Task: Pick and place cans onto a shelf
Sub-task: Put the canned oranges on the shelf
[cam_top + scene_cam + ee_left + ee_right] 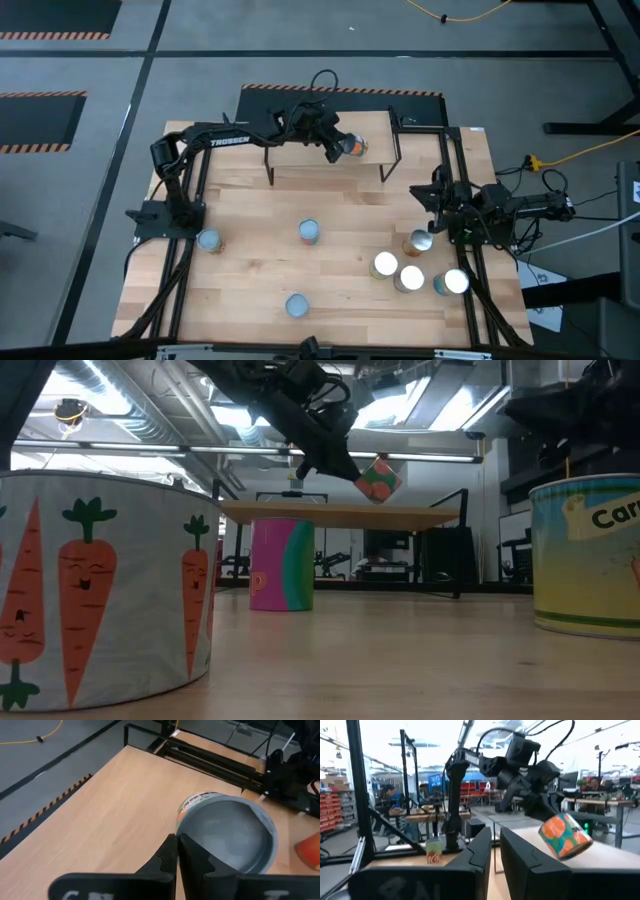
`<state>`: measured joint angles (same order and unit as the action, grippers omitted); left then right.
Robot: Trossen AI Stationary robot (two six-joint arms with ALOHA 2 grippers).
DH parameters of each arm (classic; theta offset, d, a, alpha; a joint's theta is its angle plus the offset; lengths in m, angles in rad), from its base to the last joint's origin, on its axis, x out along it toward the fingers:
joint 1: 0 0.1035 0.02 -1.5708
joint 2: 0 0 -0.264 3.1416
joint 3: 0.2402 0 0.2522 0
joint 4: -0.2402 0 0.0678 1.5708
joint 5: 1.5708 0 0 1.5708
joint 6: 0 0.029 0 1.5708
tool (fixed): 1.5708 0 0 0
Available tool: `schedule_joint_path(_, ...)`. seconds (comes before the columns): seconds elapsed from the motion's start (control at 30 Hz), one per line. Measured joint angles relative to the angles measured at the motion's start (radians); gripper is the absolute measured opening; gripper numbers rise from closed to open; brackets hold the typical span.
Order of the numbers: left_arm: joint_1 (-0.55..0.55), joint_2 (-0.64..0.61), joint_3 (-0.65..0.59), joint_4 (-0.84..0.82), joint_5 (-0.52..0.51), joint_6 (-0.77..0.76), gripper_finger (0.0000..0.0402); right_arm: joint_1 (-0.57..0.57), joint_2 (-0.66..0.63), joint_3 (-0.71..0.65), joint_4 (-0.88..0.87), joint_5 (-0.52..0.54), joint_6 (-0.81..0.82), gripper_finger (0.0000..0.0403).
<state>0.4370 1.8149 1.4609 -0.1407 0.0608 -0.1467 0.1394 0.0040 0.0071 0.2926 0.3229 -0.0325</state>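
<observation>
Left pincer [340, 148] grips an orange-and-green can [354, 148], tilted, just above the shelf [300, 152], apparently for setting down on its board. Right pincer [437, 226] waits at the table's [250, 230] right edge, fingers nearly closed on nothing. Seven other cans stand on the table, four clustered near it [410, 277]. Nothing obstructs the shelf top.

White lettering reading "TROSSEN" is showing along the left arm [228, 138] in the high view. In the low view, the can at the right edge [587, 555] is displaying the cut-off letters "Car" on its label, and the pink and green can [281, 564] is bearing a single "P". No other text is legible.
</observation>
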Motion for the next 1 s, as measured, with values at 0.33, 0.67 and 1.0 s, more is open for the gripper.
schedule_joint_path(0.33,0.000,0.000,0.000,0.002,-0.028,-0.003,0.0000,0.000,0.022,0.000,0.037,0.106,-0.003,0.0046)
schedule_joint_path(0.67,0.000,0.000,0.000,0.002,-0.028,-0.003,0.0000,0.000,0.082,0.000,0.149,0.114,-0.039,0.0047)
schedule_joint_path(1.0,0.000,0.000,0.000,0.002,-0.028,-0.003,0.0000,0.000,0.082,0.000,0.167,0.113,-0.028,0.0150)
